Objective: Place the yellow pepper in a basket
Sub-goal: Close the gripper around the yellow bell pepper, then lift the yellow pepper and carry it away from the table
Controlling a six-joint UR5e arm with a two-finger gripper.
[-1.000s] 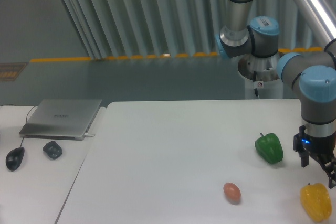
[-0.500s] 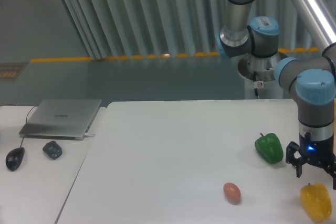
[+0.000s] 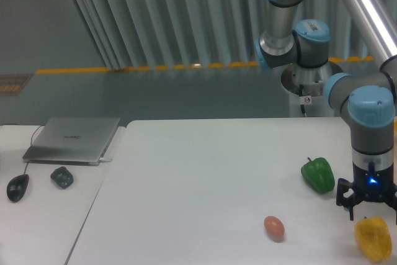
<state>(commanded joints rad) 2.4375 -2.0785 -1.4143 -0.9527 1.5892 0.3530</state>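
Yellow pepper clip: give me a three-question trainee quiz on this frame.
1. True or false: the claw grips the yellow pepper.
2. What lies nearest the yellow pepper? A) laptop B) egg C) mouse
3. Fill in: the green pepper lies to the ___ of the claw in the picture.

Key: 1 false, it is spread open above the pepper. 2 B, the egg. 3 left.

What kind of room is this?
Probably a robot lab or workshop: a big robot arm works at a white table, with a laptop and mouse beside it.
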